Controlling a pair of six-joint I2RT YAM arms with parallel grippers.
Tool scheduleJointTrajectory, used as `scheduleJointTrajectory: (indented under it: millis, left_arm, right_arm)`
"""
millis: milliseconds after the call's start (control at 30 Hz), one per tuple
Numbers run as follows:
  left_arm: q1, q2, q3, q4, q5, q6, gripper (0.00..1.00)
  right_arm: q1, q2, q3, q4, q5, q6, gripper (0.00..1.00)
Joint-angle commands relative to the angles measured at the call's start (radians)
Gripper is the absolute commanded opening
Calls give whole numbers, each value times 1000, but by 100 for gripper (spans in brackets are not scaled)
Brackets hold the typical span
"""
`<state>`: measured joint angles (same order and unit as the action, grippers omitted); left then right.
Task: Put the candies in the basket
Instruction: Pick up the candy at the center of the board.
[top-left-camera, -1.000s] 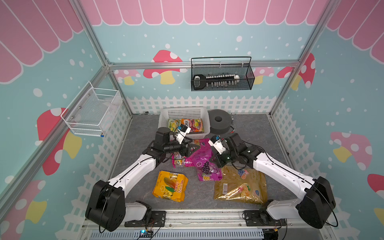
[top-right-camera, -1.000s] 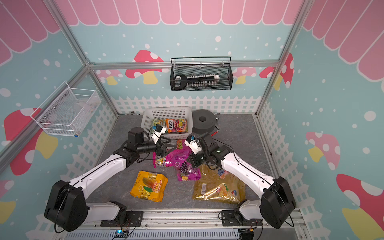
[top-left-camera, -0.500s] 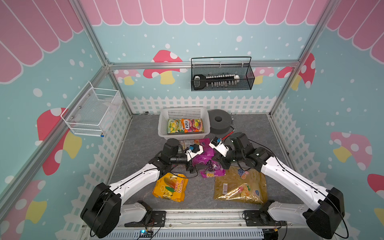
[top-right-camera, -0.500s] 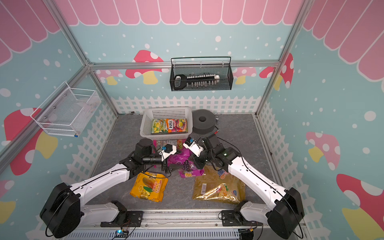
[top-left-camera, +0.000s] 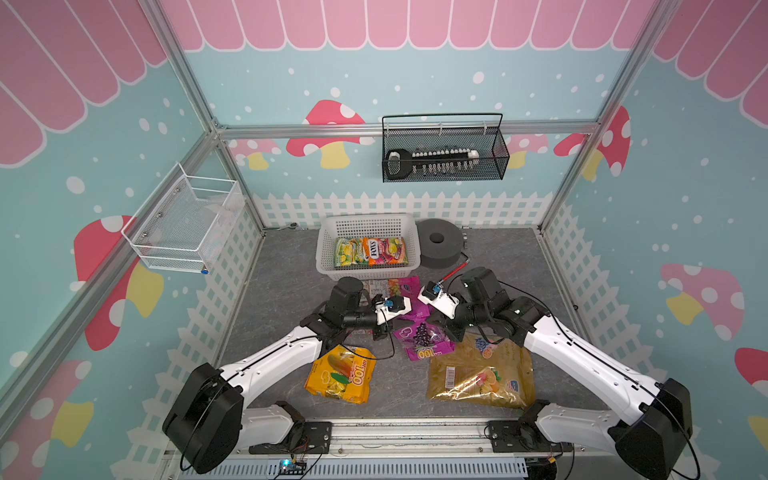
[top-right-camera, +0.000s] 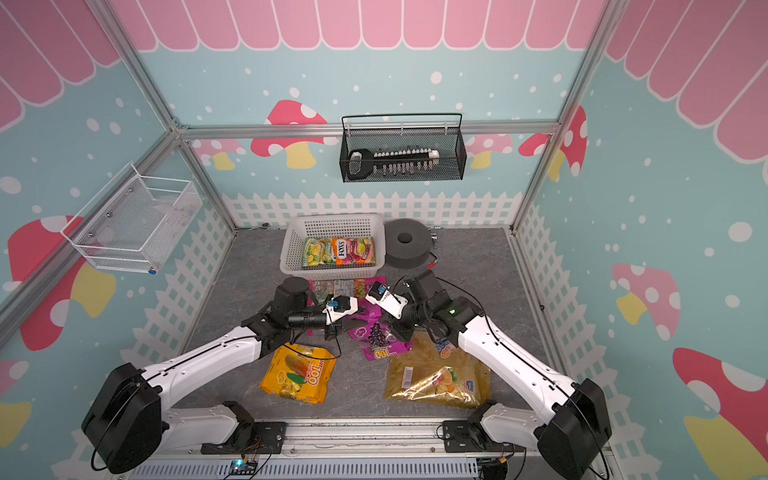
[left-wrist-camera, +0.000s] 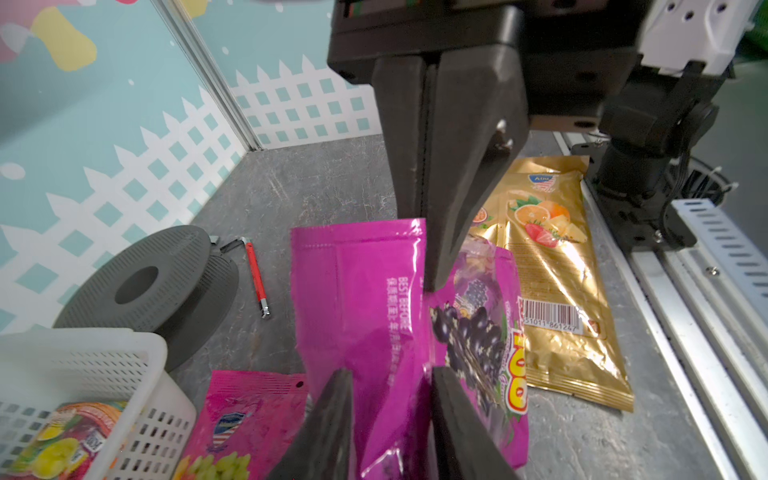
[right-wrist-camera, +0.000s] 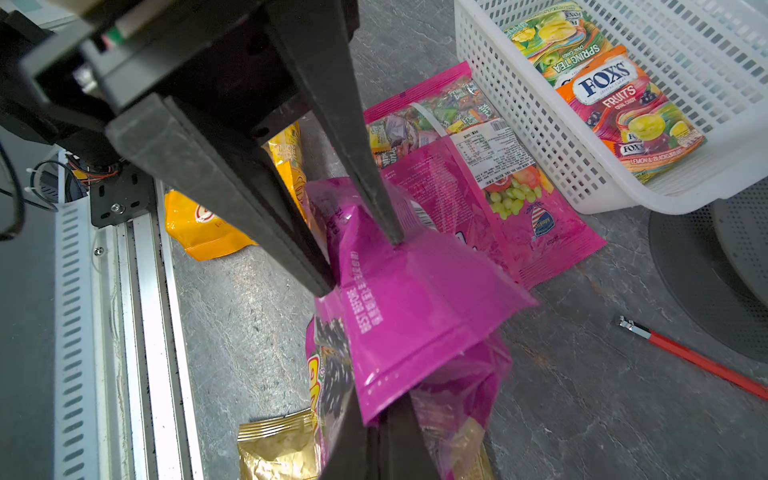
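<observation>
We see the right hand pinched on the purple grape bag, short of the basket, the left hand straddling it, grip unclear to us — opposing pulls could tear or drop that glossy film.

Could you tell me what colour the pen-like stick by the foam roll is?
Red, with a silver tip; the stick shows best in the right wrist view.

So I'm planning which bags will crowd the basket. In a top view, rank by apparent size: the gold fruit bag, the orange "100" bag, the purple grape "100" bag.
1. gold fruit bag, clearly largest.
2. orange "100" bag.
3. purple grape "100" bag, smallest showing, though the arms partly cover it, so its full size is unsure.
</observation>
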<state>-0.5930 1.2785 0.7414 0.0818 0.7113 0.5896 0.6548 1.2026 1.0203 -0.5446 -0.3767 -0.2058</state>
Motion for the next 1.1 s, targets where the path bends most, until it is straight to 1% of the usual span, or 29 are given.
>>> scheduleJointTrajectory:
  millis: [0, 100, 200, 300, 400, 567, 700, 733, 800, 867, 967, 1067]
  left_arm:
    - [-12, -17, 19, -40, -7, 65, 29]
    - [-17, -8, 24, -63, -22, 78, 29]
    - [-24, -1, 38, -93, -39, 92, 23]
    - [-27, 11, 53, -108, -43, 92, 13]
    - [-29, 26, 69, -125, -41, 92, 0]
    - [-30, 23, 90, -145, -51, 84, 0]
    - [-29, 12, 113, -145, -61, 48, 0]
    - [-29, 10, 121, -145, -61, 34, 0]
    - [-30, 8, 137, -143, -67, 6, 0]
    - [-28, 11, 153, -142, -81, -27, 0]
    - [-26, 17, 172, -142, -101, -68, 0]
    - [-17, 25, 194, -134, -133, -133, 0]
  right_arm:
    - [2, -29, 18, 85, -11, 2, 0]
    - [2, -30, 18, 97, -12, 14, 0]
    - [2, -29, 17, 110, -24, 25, 0]
    - [2, -25, 11, 123, -42, 27, 0]
    - [3, -15, 11, 124, -42, 26, 0]
    - [2, -15, 4, 124, -21, 21, 1]
    - [3, -19, -3, 124, 22, 20, 14]
    - [2, -18, -6, 125, 37, 21, 19]
    - [3, -19, -11, 126, 62, 26, 23]
    - [2, -21, -17, 127, 77, 28, 31]
    - [2, -35, -24, 129, 91, 32, 40]
    - [0, -71, -43, 158, 136, 53, 46]
